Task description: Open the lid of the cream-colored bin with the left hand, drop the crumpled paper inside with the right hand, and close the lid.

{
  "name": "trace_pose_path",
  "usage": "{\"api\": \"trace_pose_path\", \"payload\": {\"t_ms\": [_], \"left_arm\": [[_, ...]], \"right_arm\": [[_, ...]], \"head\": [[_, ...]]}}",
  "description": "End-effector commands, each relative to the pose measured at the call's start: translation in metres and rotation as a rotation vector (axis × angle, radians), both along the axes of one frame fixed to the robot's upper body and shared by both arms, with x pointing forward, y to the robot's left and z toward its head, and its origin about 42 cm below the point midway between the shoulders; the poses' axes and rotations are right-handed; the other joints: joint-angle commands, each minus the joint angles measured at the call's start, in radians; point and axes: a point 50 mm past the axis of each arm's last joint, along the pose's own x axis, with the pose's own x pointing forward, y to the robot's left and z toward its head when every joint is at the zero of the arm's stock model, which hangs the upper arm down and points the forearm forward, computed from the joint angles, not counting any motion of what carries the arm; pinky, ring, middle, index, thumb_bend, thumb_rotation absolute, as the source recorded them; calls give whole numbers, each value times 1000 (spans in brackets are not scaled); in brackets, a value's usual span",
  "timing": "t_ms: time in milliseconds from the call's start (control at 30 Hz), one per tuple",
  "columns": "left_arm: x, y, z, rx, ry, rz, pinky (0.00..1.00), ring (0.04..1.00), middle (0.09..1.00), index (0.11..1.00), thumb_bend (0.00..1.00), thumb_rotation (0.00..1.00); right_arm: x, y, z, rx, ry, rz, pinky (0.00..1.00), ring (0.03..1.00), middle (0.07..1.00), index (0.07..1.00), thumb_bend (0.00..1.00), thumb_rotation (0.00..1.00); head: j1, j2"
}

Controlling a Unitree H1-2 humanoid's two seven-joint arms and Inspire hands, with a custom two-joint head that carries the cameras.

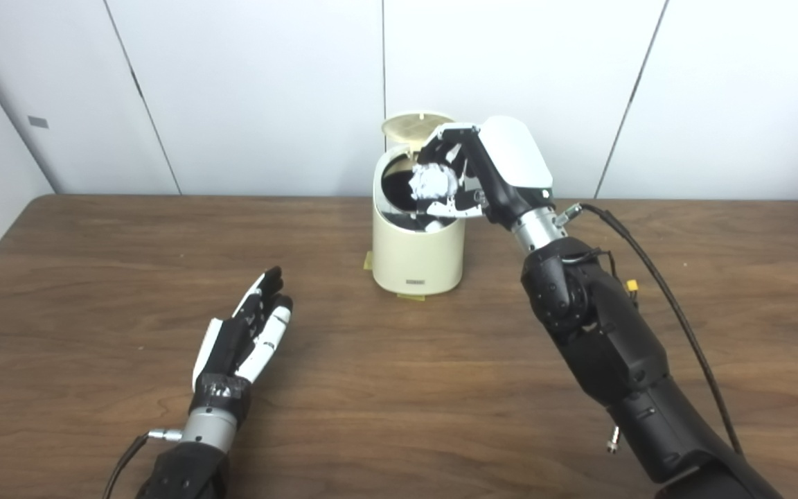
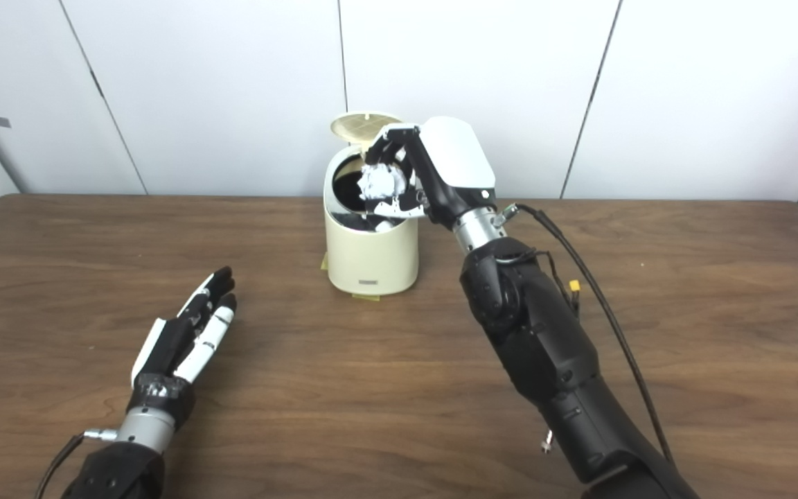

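Presently, the crumpled paper (image 1: pixel 432 181) is seen clasped between the fingers (image 1: pixel 440 140) and thumb of the right hand (image 1: pixel 472 173), which is curled around it from above and from the right. The white wad is held directly over the dark mouth of the cream-colored bin (image 1: pixel 416 253), at about the level of the rim; whether it touches the rim cannot be told. The white back of that hand is turned upward and toward the wall, and the black forearm is stretched up from the lower right edge, with a black cable (image 1: pixel 676 312) looped along its outer side.

The lid (image 1: pixel 416 127) is stood open, tipped back behind the bin's opening, with its pale ribbed underside turned toward the cameras. It is touched by neither hand, although the right hand's fingers are close beside it. The bin is set upright on the wooden table (image 1: pixel 94 277), near the far edge, and small yellowish tape pieces (image 1: pixel 411 297) are seen at its base.

The left hand (image 1: pixel 246 339) is held well apart from the bin, low over the table at the near left. Its fingers are stretched out straight and nothing is held by them.
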Motion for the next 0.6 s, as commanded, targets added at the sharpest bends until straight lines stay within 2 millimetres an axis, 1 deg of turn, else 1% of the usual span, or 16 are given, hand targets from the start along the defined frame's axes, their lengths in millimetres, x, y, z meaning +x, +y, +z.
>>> {"api": "trace_pose_path", "payload": {"t_ms": [0,67,200,233,333,400,433,567], "left_arm": [[3,-3,15,14,-64,-4,959,963,962,983,347,611],[3,-4,16,13,-68,-7,962,962,958,982,347,607],[3,-3,16,16,-67,-7,964,959,956,986,344,587],[3,-3,16,19,-67,-6,976,957,953,989,350,595],[2,-4,16,16,-69,-7,965,954,947,997,342,583],[2,-4,16,16,-67,-7,951,950,942,997,340,569],[2,-4,15,17,-67,-8,971,954,941,998,344,570],[2,-5,15,12,-67,-12,950,946,935,996,336,551]], "right_arm": [[6,3,24,-21,-58,4,322,421,531,561,491,0],[7,3,23,-30,-53,0,311,439,549,552,491,0],[7,3,23,-32,-50,-2,307,441,547,557,491,0],[7,3,23,-33,-50,-1,306,441,546,559,490,0],[7,3,24,-37,-44,-4,305,437,541,552,492,0],[8,3,25,-41,-40,-8,383,411,525,539,509,0],[8,3,25,-44,-36,-11,392,407,523,537,512,0],[7,2,25,-52,-26,-17,395,408,531,531,513,0]], "head": [[0,0],[0,0],[-2,2],[-2,2],[-6,3],[-6,3],[-6,3],[-5,4]]}}
